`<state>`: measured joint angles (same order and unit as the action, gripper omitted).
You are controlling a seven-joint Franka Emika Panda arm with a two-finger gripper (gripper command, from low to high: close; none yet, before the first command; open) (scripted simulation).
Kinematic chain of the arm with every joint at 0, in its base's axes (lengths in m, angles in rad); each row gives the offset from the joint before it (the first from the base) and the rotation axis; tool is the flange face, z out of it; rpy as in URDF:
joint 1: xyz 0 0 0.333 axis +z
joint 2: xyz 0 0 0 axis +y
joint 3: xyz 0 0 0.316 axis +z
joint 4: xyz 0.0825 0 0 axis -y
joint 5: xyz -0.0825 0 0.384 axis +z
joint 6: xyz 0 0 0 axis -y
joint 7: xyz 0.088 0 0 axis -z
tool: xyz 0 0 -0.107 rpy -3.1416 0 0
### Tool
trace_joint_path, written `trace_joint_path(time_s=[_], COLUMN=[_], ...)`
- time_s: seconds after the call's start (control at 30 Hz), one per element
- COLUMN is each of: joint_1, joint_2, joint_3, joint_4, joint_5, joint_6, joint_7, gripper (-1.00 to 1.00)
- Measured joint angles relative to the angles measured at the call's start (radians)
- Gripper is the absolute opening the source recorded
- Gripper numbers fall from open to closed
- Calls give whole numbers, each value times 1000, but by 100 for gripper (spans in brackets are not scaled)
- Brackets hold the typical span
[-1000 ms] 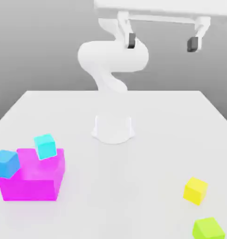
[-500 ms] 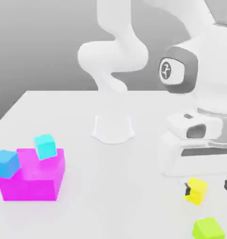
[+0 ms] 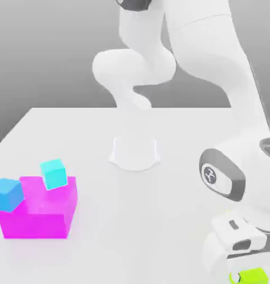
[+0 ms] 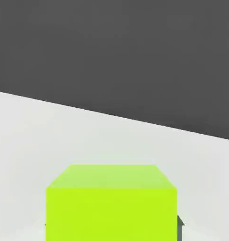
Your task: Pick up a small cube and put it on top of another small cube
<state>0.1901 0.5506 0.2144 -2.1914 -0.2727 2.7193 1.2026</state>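
Arm (image 3: 214, 77): I see it bent low over the table's (image 3: 159, 222) near corner.
Lime-green cube (image 4: 111, 204): on the table, directly beneath my hand.
Fingers: I cannot tell whether apart or together.
Cyan cube (image 3: 54, 173): well apart, atop a magenta block (image 3: 40, 213).

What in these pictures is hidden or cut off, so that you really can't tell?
- Lime-green cube, exterior view: mostly covered by the robot's hand and cut by the bottom edge.
- Same cube, hand view: its lower part runs off the frame.
- Whether the claw is open or shut: not visible.
- Table behind the arm, exterior view's right: hidden.
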Motion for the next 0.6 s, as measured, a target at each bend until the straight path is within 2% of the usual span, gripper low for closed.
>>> trace_joint_path(time_s=[0.17, 0.43, 0.6], joint_1=[-51, -201, -374], joint_2=[-159, -440, -616], joint_3=[35, -140, -208], joint_4=[-48, -237, -357], joint_5=[72, 146, 151], joint_6=[-109, -201, -257], joint_7=[-24, 241, 445], gripper=[-100, -100, -100])
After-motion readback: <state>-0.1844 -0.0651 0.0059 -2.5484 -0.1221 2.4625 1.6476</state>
